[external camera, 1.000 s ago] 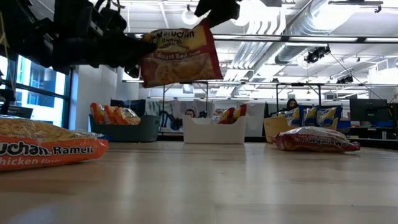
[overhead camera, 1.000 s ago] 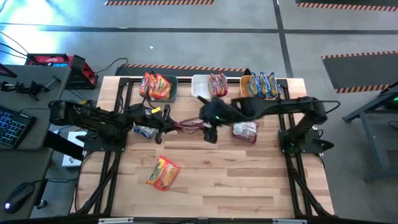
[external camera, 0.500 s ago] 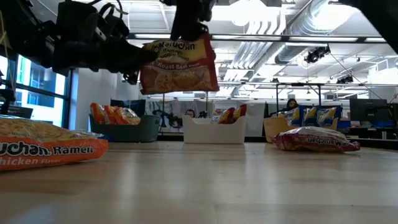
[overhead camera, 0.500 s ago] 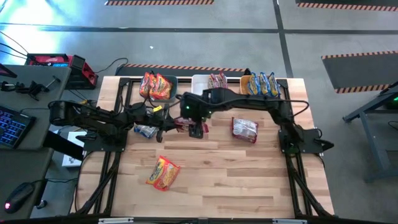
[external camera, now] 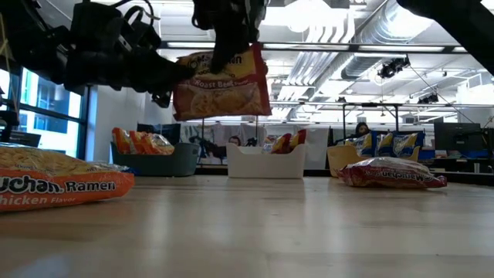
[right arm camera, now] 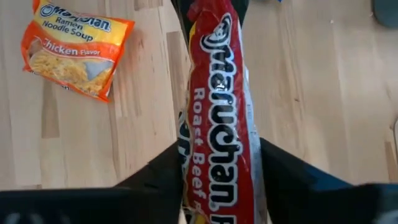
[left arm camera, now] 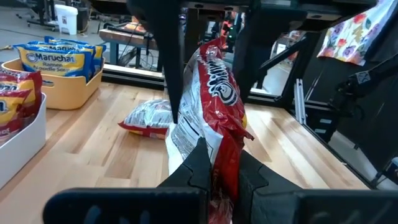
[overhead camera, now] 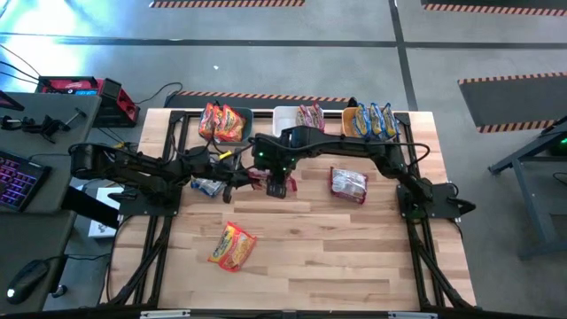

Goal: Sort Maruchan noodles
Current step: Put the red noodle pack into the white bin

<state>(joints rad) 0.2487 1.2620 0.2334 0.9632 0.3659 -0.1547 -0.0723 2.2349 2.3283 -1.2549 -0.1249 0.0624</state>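
Note:
A maroon-and-white Roast Beef noodle packet [external camera: 222,85] hangs upright in the air over the table's middle [overhead camera: 260,180]. My left gripper [external camera: 174,77] reaches in from the table's left [overhead camera: 241,180] and is shut on the packet. My right gripper [external camera: 231,48] is open and stands above the packet [overhead camera: 279,183]. In the right wrist view its fingers [right arm camera: 168,168] straddle the packet's top edge [right arm camera: 217,112]. An orange chicken packet [overhead camera: 232,245] and another maroon-white packet [overhead camera: 348,184] lie flat on the table. My left gripper pinches the packet's side edge [left arm camera: 219,177] between its two fingers, coming level from the table's left. The packet is lifted clear and stands upright past the fingers. My right gripper's fingers flank the packet's upper edge from above; I cannot tell whether they touch it.
Three bins stand along the far edge: a dark-blue one [overhead camera: 246,133] with orange packets, a white one [overhead camera: 285,124] with maroon packets, an orange one [overhead camera: 351,128] with yellow-blue packets. A further packet [overhead camera: 206,187] lies under my left arm. Bare wood shows along the near side.
My right gripper has moved toward the table's left, a little way along the held packet from its right end, and has come down over its top edge. My left gripper and the packet have kept still.

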